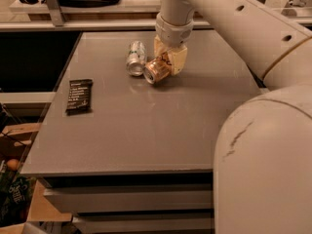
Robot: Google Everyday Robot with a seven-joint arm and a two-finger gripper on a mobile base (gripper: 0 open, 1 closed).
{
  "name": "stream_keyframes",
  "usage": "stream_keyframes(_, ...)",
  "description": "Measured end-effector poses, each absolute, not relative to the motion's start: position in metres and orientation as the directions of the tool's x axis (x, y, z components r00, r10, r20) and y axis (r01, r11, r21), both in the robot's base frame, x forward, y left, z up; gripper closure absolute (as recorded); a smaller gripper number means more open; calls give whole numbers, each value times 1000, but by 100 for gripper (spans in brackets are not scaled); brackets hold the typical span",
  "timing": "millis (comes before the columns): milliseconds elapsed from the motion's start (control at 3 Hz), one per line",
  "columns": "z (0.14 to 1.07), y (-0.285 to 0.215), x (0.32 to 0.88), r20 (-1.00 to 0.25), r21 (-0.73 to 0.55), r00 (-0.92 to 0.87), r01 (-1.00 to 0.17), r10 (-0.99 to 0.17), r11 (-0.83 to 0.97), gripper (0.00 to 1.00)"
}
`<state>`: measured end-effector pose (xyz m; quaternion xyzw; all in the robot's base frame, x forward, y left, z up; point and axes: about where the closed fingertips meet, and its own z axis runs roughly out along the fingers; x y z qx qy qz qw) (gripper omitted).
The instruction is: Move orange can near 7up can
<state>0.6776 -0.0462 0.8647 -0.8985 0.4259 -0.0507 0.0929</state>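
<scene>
- Camera view gives you a flat grey counter (146,130) with stacked, drawer-like fronts under its near edge.
- Beyond its far edge runs a pale shelf (97,26); to the left the room drops into shadow, and cardboard boxes (19,213) sit on the floor at near left.
- A flat black packet (79,96) lies on the left part of the counter, well apart from the cans.
- Your 7up can (136,57) lies on its side in the far middle.
- Your orange can (157,70) is just to its right, tipped over with one end facing near-left; the two nearly touch.
- Your arm (234,18) reaches in from the right, and its wrist points straight down.
- Your pincer (166,65) is down at the counter, opening to release the orange can with a yellowish finger on each side.
- A bulky arm segment (265,169) fills the near right.
</scene>
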Motion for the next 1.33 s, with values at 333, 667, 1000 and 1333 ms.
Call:
stream_keyframes(333,864,-45,680,0,-211,631,-758,-776,-617,36)
stream_keyframes(667,862,-43,682,-9,-210,634,-758,-774,-618,12)
stream_keyframes(1000,860,-40,682,-17,-205,640,-754,-768,-624,0)
stream_keyframes(1333,863,-39,680,-9,-214,646,-747,-763,-630,0)
